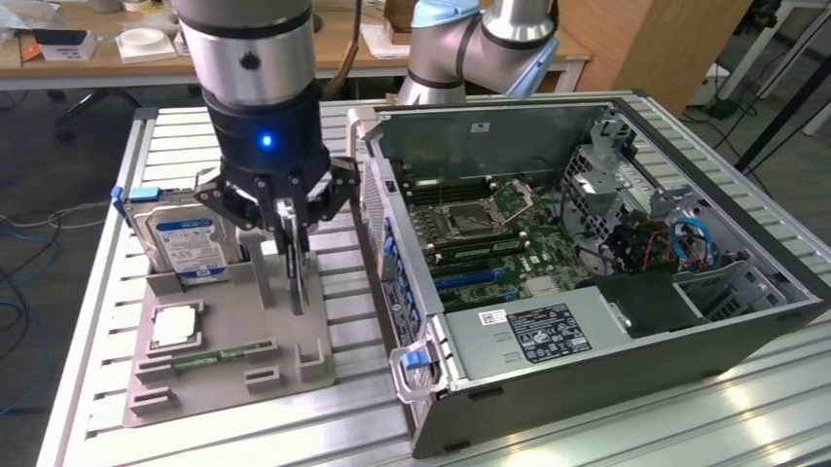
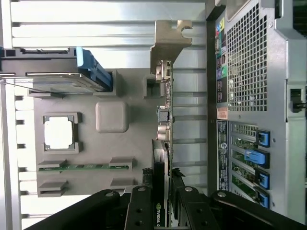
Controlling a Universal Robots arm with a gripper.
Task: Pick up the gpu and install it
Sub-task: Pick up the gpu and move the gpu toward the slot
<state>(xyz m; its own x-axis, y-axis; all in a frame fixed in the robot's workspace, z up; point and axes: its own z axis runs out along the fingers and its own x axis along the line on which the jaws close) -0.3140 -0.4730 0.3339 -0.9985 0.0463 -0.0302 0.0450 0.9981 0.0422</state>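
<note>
two black fingers (image 2: 140, 211) of my gripper (image 1: 291, 241) are clenched on the gpu (image 1: 298, 284), a thin dark slab held edge-on above the matte grey plastic tray (image 1: 228, 379). a bent, bright metal bracket (image 2: 168, 40) caps one end of the card, and "nvidia g" reads along its edge between my fingers. the same tray carries an upright silver hard drive (image 1: 190, 243) with a blue-white label, a flat square silvery chip (image 1: 174, 326) and a slim green memory stick (image 1: 214, 358). the tray rests on a ribbed aluminium table (image 1: 97, 292), just beside the open dark steel computer case (image 1: 624, 399), whose rear shows a perforated grille (image 2: 249, 57) and blue plastic latches (image 2: 254, 155).
</note>
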